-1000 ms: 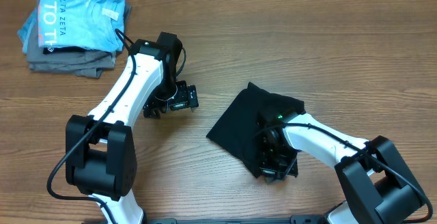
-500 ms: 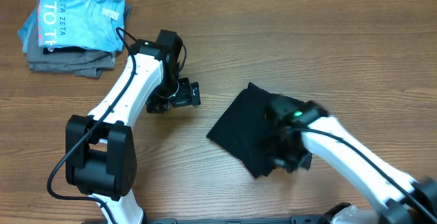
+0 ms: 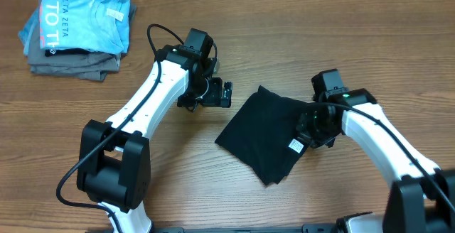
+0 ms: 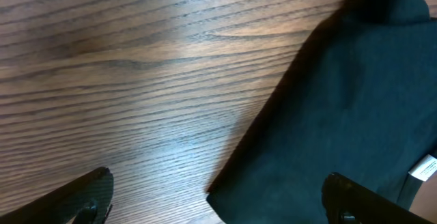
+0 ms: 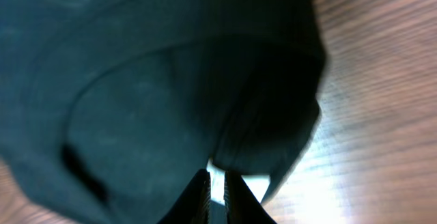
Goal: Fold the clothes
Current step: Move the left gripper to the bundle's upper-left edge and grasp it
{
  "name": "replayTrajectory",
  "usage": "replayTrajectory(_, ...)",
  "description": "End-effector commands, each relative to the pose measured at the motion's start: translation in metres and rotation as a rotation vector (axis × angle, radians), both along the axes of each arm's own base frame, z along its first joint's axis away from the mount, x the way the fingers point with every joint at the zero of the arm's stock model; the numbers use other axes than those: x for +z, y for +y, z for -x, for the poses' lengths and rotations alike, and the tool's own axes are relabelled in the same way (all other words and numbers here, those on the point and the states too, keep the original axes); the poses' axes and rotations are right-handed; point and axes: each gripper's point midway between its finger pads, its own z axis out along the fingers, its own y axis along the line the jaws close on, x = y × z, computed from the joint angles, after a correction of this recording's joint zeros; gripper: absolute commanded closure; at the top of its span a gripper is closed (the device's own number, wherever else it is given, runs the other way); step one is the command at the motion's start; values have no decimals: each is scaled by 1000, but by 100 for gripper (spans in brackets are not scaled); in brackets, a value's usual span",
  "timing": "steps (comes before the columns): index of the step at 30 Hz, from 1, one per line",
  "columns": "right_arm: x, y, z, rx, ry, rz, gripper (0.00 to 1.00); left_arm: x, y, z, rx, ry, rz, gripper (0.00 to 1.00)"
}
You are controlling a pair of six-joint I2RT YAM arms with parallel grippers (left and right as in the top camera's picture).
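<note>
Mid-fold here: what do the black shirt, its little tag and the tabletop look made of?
Black T-shirt: soft matte knit, probably cotton; it drapes and creases without shine. Tag: white printed label, material too small to tell. Table: wood-grain surface, slightly glossy under glare; possibly laminate.

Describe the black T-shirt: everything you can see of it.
The black T-shirt lies folded into a flat, roughly four-sided bundle, set cornerwise on the wooden table. Its fabric looks soft and plain; a small white tag shows near its right edge. The right gripper, nearly closed, sits at that edge; whether it pinches the cloth is unclear.
</note>
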Motion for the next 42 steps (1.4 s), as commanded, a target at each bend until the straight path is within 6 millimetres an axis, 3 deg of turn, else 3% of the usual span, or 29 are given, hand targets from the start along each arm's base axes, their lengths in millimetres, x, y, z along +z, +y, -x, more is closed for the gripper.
replayTrajectory(1, -25, 3, 13, 30, 76, -22, 90, -1, -4, 4, -33, 3, 6, 0)
replayTrajectory(6, -38, -3, 27, 28, 165, 15, 93, -2, -2, 7, -47, 15, -2, 0)
replayTrajectory(15, -32, -45, 67, -43, 332, 252, 96, -1, -3, 6, -81, -3, 0, 0)
replayTrajectory(19, -21, -46, 67, -64, 338, 265, 96, 0, -7, 0, -107, -35, 21, 0)
replayTrajectory(22, -3, -42, 59, -68, 302, 240, 95, 6, -25, 0, -199, -60, 120, 0)
replayTrajectory(24, 14, -41, 54, -65, 266, 231, 79, 11, -37, 1, -265, -76, 193, 0)
replayTrajectory(25, 24, -41, 53, -64, 248, 227, 48, 12, -42, 1, -300, -89, 225, 0)
replayTrajectory(27, 36, -40, 52, -67, 225, 220, 0, 12, -46, -1, -323, -106, 246, 0)
replayTrajectory(32, 58, -32, 53, -66, 166, 155, 0, 1, -60, 1, -385, -87, 327, 0)
replayTrajectory(42, 81, -28, 49, -73, 37, 106, 0, -43, -80, 20, -432, 65, 476, 0)
